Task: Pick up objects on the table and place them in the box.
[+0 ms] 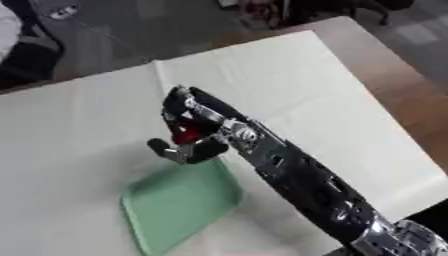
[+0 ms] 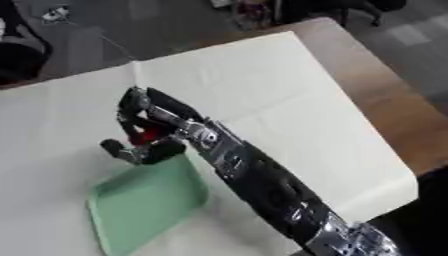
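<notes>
My right arm reaches in from the lower right across the white cloth. Its hand hovers just beyond the far corner of a shallow green tray, fingers and thumb curled round a small red object. Only a patch of red shows between the fingers, so its shape is unclear. The tray lies flat on the cloth at the near middle and nothing is visible inside it. My left hand shows in neither view.
A white cloth covers most of a brown wooden table, whose bare edge runs along the right. Dark floor and furniture lie past the far edge.
</notes>
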Motion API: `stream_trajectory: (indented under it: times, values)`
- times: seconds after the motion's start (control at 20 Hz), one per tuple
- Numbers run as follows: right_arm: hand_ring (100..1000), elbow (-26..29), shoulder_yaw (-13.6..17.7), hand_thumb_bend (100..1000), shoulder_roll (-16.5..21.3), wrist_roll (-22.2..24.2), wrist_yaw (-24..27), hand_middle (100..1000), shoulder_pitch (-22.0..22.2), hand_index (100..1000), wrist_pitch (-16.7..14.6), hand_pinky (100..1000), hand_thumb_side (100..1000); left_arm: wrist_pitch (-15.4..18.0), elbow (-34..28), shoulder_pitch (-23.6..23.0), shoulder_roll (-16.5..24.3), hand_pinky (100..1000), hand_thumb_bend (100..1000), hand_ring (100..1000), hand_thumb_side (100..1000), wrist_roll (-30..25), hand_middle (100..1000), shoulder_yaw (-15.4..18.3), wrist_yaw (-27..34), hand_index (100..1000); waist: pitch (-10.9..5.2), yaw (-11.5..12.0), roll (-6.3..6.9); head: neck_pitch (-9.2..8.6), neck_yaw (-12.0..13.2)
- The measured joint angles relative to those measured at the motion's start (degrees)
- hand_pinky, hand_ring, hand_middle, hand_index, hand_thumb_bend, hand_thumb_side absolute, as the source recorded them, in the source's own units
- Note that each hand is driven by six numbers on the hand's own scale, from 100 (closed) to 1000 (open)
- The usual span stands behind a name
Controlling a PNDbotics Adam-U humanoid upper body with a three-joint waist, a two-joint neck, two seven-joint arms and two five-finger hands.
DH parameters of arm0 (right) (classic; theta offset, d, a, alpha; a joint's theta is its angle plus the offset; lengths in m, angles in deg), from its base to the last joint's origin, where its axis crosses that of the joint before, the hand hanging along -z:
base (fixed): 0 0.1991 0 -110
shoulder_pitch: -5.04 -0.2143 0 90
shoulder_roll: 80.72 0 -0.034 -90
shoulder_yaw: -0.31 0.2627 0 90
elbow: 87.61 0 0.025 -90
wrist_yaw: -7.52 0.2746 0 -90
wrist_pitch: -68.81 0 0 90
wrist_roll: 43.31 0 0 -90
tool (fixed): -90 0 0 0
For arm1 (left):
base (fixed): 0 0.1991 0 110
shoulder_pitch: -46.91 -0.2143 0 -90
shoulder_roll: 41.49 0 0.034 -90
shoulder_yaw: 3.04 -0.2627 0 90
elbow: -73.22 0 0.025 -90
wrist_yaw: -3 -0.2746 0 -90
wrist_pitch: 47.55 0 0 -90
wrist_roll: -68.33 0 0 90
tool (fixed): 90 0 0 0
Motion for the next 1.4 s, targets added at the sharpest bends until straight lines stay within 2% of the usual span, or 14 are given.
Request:
stream_trajectory:
  times: [0.25, 0.6, 0.85, 1.15, 1.2, 1.35, 1.4]
  values:
    - [100, 2.58, -2.17, 183, -1.99, 0.69, 1.04, 100, 3.33, 100, -0.71, 100, 100, 0.00, 0.00, 0.00, 0.00, 334, 303, 483, 792, -0.01, 638, 0.00, 0.00, 808, 0.00, -0.03, 0.02, -0.03, 0.00]
    - [100, 3.34, -5.77, 201, -3.41, 3.23, 3.45, 100, 3.68, 100, -1.71, 100, 100, 0.03, 0.00, 0.13, 0.00, 336, 303, 484, 792, -0.05, 638, -0.01, 0.00, 808, 0.00, 0.15, 0.01, -0.03, 0.00]
    - [100, 3.33, -6.53, 139, -3.46, 4.33, 3.77, 100, 3.64, 124, -3.14, 100, 233, 0.05, 0.00, 0.55, 0.00, 336, 303, 484, 792, -0.06, 638, -0.01, 0.00, 807, 0.00, 0.26, 0.00, -0.03, 0.00]
    - [100, 2.46, -7.21, 100, -3.85, 2.32, 0.93, 100, 3.65, 154, -7.20, 100, 311, 0.07, 0.00, 0.57, 0.00, 336, 303, 484, 792, -0.08, 638, -0.01, 0.00, 808, 0.00, 0.28, 0.01, -0.02, 0.02]
    - [100, 2.03, -7.36, 100, -4.02, 1.97, 0.56, 100, 3.67, 237, -8.12, 100, 393, 0.07, 0.00, 0.58, 0.00, 336, 303, 484, 792, -0.08, 638, -0.01, 0.00, 808, 0.01, 0.29, 0.01, -0.02, 0.02]
    - [100, 0.32, -7.92, 100, -4.55, 1.15, 0.27, 244, 3.72, 385, -11.16, 100, 475, 0.08, 0.00, 0.66, 0.00, 336, 303, 484, 792, -0.09, 638, -0.02, 0.00, 807, 0.01, 0.30, 0.03, -0.02, 0.02]
    - [131, -0.29, -8.05, 100, -4.71, 1.03, 0.32, 299, 3.73, 445, -12.09, 100, 510, 0.08, 0.00, 0.78, 0.00, 336, 304, 484, 792, -0.09, 638, -0.02, 0.00, 808, 0.01, 0.31, 0.03, -0.02, 0.02]
